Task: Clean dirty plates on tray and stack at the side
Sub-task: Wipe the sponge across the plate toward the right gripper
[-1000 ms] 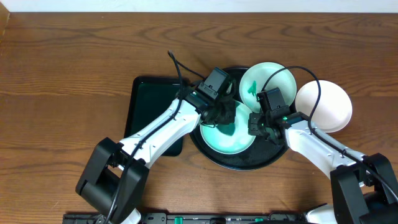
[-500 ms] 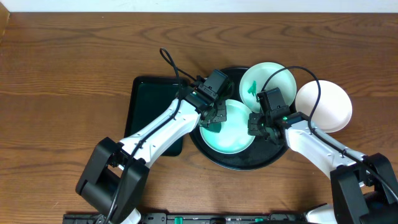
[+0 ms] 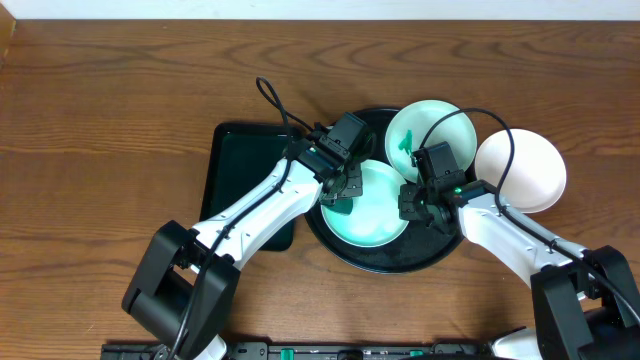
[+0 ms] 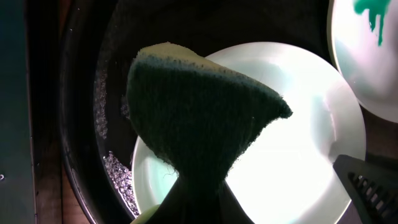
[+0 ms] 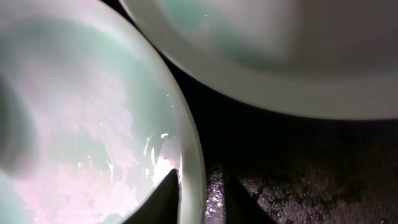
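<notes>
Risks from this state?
1. The right pincer only straddles the rim of the centre plate, and a firm grip isn't evident. Sponge pressure might tip the plate or skid it across the tray.
2. The smeared plate lies close beside it. A wide stroke of the sponge in the left pincer could knock that plate or drag green onto the clean-looking one.

You have a dark-green rectangular tray lying on the wooden table. A yellow-edged, dark scouring sponge fills the left wrist view.
</notes>
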You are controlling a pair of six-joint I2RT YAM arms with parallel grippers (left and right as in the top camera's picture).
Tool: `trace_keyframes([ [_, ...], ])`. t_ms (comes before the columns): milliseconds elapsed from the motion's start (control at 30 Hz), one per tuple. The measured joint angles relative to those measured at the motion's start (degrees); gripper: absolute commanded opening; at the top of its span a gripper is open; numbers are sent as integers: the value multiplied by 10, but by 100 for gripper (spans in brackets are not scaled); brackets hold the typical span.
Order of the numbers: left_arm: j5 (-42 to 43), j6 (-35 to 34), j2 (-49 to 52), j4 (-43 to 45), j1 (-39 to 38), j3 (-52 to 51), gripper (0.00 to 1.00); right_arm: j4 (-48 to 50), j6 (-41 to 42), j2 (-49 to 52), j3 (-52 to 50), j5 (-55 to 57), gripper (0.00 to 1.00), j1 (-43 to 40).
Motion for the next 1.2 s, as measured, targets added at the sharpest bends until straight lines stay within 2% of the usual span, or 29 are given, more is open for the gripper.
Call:
trace_keyframes([
  [100,0,0,0,0,0,0,7,-2,0,0,0,-2,1,0],
  [200,0,0,0,0,0,0,7,-3,2,0,0,-2,2,0],
  [267,0,0,0,0,0,0,7,-3,3,0,0,-2,16,0],
  [333,0,0,0,0,0,0,7,-4,5,0,0,-2,23,0],
  [667,0,0,0,0,0,0,7,-4,2,0,0,-2,26,0],
  [767,0,0,0,0,0,0,7,-4,2,0,0,-2,22,0],
  [900,0,0,0,0,0,0,7,-4,-1,0,0,-3,2,0],
  [1200,0,0,0,0,0,0,7,-3,2,0,0,-3,1,0],
])
